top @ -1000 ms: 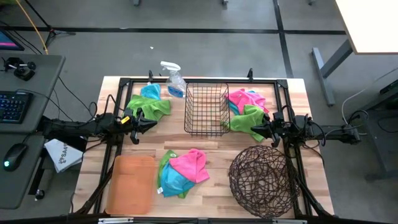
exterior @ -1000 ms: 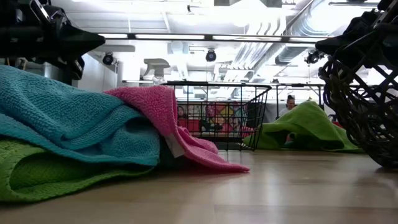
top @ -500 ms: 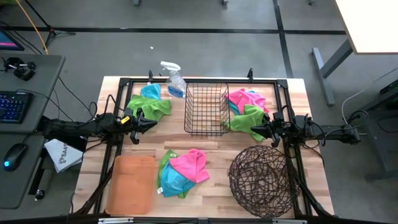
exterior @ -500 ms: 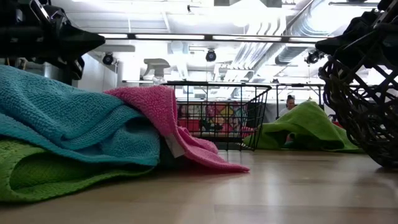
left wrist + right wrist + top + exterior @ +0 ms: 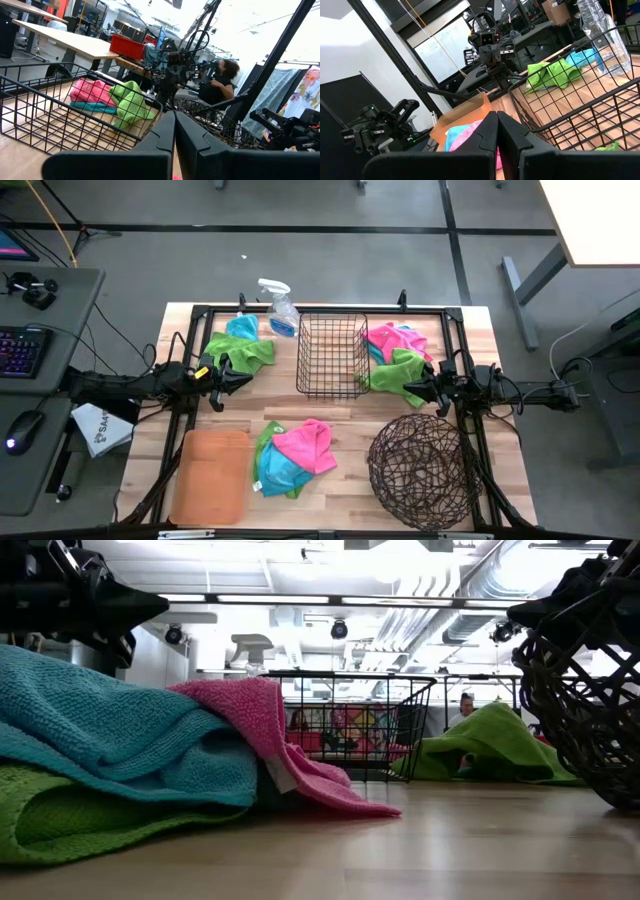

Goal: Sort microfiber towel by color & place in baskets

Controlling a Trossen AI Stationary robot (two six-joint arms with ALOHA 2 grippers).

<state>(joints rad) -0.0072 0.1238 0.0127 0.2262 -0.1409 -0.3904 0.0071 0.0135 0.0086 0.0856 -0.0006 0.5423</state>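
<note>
Orange tray (image 5: 211, 476): I am seeing it lying at the near left of the tabletop (image 5: 340, 480), with no cloth in it.
Left hand (image 5: 232, 376): I am holding it raised at the left edge, pointing inward, fingers pressed together and gripping nothing, as the left wrist view shows.
Left pile: I am reading a green towel (image 5: 240, 350) with a teal towel (image 5: 241, 327) behind it, just beyond the left hand's tips and slightly toward the far side. This is the nearest cloth to that arm.
Spray bottle (image 5: 279, 308): standing at the far edge, just left of the wire basket.
Wire basket (image 5: 332, 356): sitting at centre far, seemingly without a towel.
Middle pile (image 5: 293, 455): I am seeing pink over teal over green bunched near the front, between tray and twig basket, nearer to the left arm.
Right pile: a pink towel (image 5: 390, 338) and a green one (image 5: 395, 372) are lying just right of the wire basket; the green is reaching almost to the right hand's tips.
Right hand (image 5: 418, 389): fingers pressed together, pinching nothing, aimed inward at that green cloth.
Twig basket (image 5: 424, 469): resting at near right, below the right hand.
Judgement: sorting has not begun; each arm has a green towel directly ahead.
</note>
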